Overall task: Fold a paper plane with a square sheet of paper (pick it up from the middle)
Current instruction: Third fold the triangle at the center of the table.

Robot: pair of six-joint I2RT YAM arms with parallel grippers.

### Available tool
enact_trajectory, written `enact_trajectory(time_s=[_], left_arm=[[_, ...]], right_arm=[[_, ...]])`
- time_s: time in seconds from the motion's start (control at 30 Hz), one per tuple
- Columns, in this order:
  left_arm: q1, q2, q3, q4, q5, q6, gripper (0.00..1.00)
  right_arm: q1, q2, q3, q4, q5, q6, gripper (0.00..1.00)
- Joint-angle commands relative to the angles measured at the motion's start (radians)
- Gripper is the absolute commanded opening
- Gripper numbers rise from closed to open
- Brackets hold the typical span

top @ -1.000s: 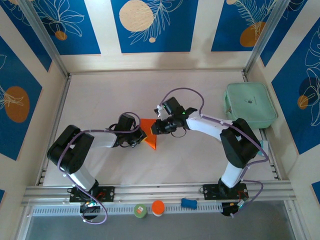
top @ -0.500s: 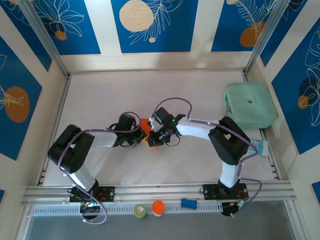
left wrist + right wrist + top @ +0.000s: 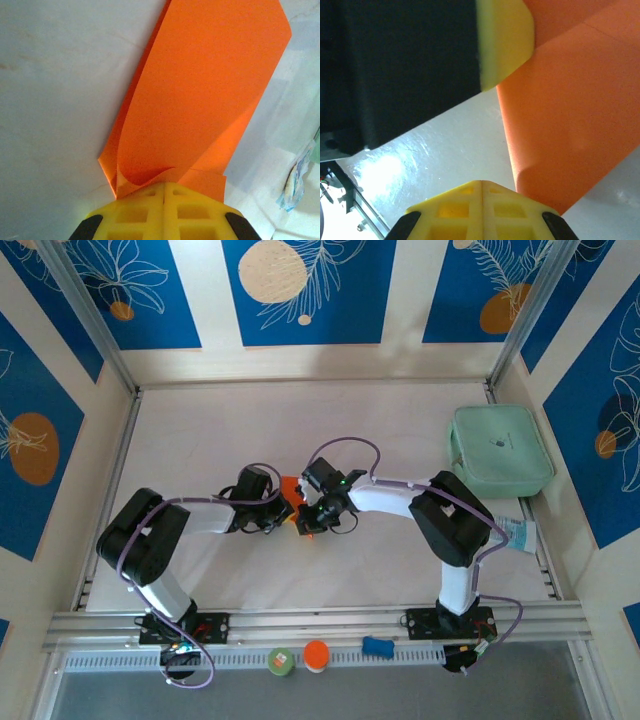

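Observation:
The square sheet of paper (image 3: 290, 486) is bright orange and folded into a narrow layered shape at the table's middle; from above both grippers cover most of it. My left gripper (image 3: 287, 508) is shut on its near end. In the left wrist view the folded sheet (image 3: 200, 90) rises away from the shut yellow fingertips of that gripper (image 3: 165, 185), one layer curling at the tips. My right gripper (image 3: 308, 518) meets it from the right. Its jaws (image 3: 482, 182) are shut with nothing between them, and the orange sheet (image 3: 565, 115) lies just beside its right finger.
A mint-green case (image 3: 500, 450) lies at the table's right edge, with a small packet (image 3: 520, 533) in front of it. On the front rail sit a green cap (image 3: 281, 661), a round orange disc (image 3: 316, 655) and a blue piece (image 3: 377, 646). Walls close in the table on three sides.
My right gripper has swung left and nearer over the paper and closed its jaws. The orange triangle that lay open to view is now mostly covered. The left arm has stayed put.

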Motion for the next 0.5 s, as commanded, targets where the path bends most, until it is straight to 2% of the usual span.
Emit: enact_trajectory(time_s=[0.0, 0.47], left_arm=[[-0.009, 0.06, -0.03, -0.123, -0.037, -0.013, 0.03], [-0.009, 0.064, -0.033, -0.12, -0.032, -0.012, 0.03]], right_arm=[[0.008, 0.021, 0.028, -0.03, 0.016, 0.014, 0.05], [0.005, 0.038, 0.023, -0.04, 0.03, 0.018, 0.05]])
